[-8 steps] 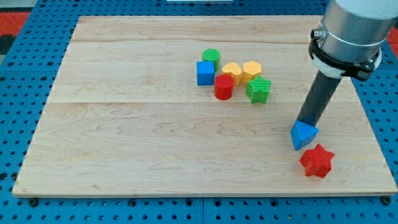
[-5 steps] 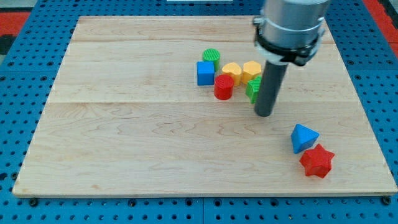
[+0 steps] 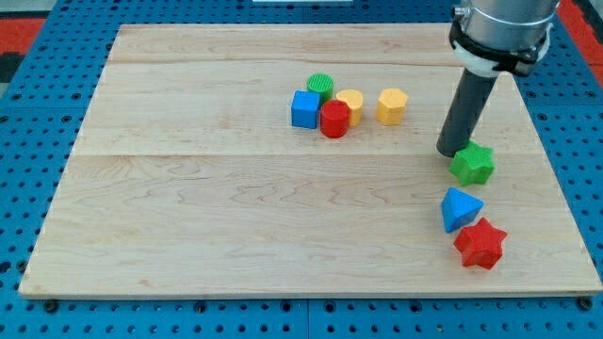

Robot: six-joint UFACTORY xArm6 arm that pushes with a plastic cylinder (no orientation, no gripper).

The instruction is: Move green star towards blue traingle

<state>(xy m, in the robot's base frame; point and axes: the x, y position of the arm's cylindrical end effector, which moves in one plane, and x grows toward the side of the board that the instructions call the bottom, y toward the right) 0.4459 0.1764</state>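
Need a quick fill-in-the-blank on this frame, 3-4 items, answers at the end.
1. My tip sits just to the view's ____ of the green star.
2. The block directly below the green star in the view is the blue ____.
3. The red star touches the ____ triangle.
4. The yellow hexagon stands apart, to the view's ____ of the cluster holding the blue cube.

Answers: left; triangle; blue; right

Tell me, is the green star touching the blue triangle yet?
No: a strip of bare board separates the green star from the blue triangle below it, while my tip sits at the star's upper left edge.
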